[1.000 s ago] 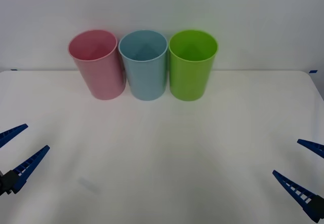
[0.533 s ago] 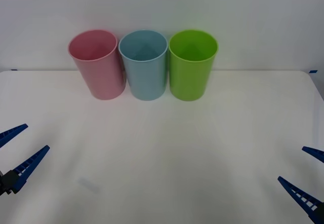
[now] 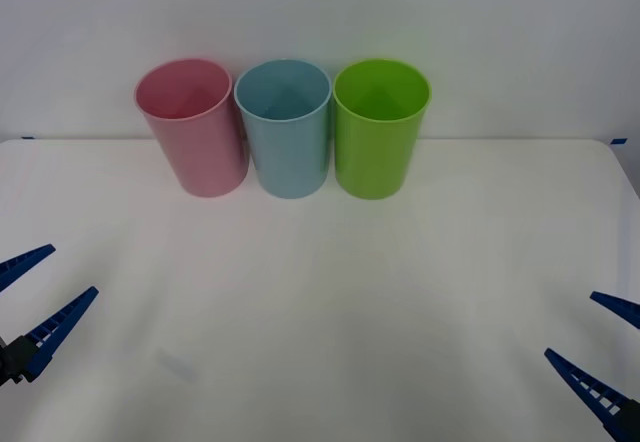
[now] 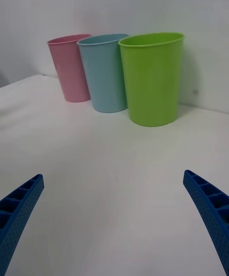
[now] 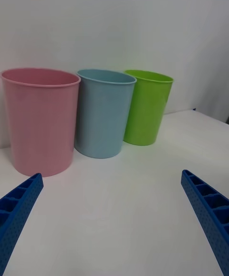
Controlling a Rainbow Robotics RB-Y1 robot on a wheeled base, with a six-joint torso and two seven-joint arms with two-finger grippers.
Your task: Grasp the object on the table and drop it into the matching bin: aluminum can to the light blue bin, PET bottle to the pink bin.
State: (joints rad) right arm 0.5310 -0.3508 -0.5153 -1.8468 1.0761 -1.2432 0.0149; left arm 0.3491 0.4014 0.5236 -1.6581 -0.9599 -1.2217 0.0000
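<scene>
- The left gripper (image 3: 25,300) hovers high over the near left edge of the table (image 3: 320,292). Its two blue ribbed fingers (image 3: 62,322) are spread wide and hold nothing.
- The right gripper (image 3: 598,347) hovers over the near right edge of the table in a mirrored pose. Its fingers (image 3: 585,387) are also spread wide, with bare tabletop between them.
- Both grippers point forward, toward the row of bins at the far side of the table.
- The pink bin (image 3: 192,127), the light blue bin (image 3: 286,128) and the lime green bin (image 3: 378,128) stand upright, side by side, very close to each other, in front of the white wall.
- From the left wrist view, the pink bin (image 5: 40,118) is the nearest one ahead of the open jaws, then the light blue bin (image 5: 104,112), then the lime green bin (image 5: 145,108).
- From the right wrist view, the lime green bin (image 4: 151,79) is nearest ahead of the jaws, the light blue bin (image 4: 104,73) beside it, the pink bin (image 4: 70,68) farthest.
- I cannot see the aluminum can; I cannot tell where it is.
</scene>
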